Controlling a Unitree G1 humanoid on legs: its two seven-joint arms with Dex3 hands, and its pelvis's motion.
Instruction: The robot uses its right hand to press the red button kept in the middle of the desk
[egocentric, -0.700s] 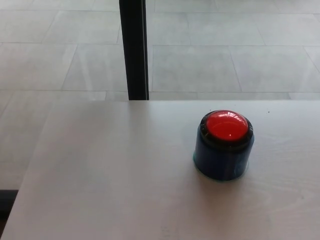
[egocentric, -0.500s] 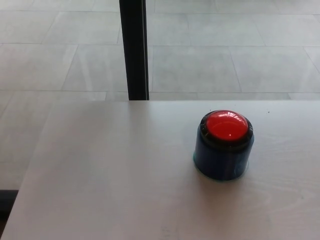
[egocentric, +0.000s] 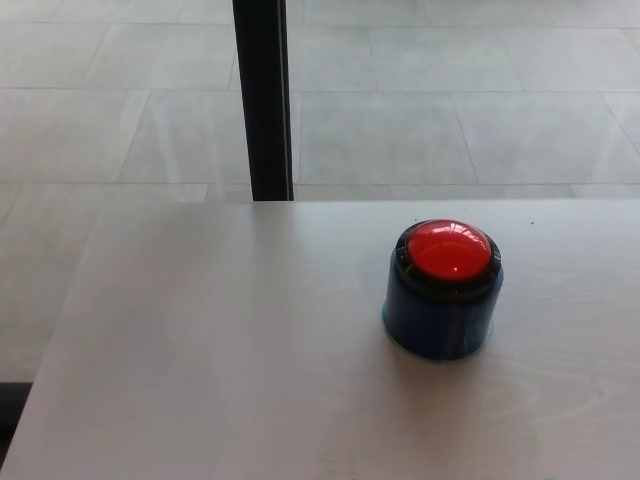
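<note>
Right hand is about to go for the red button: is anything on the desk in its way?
Nothing visible is. The red button sits alone on its dark blue base, with only bare desk around it. Neither hand is in view, so the approach outside the picture cannot be judged. The black post stands beyond the far edge.

No part of the robot shows in the head view from where I stand looking: no arm, no forearm and no black hand comes in from the left or the right edge. So there is nothing of its body to tell here, neither colours, shapes, cables, screws nor markings. No person's hand or sleeve shows either.
</note>
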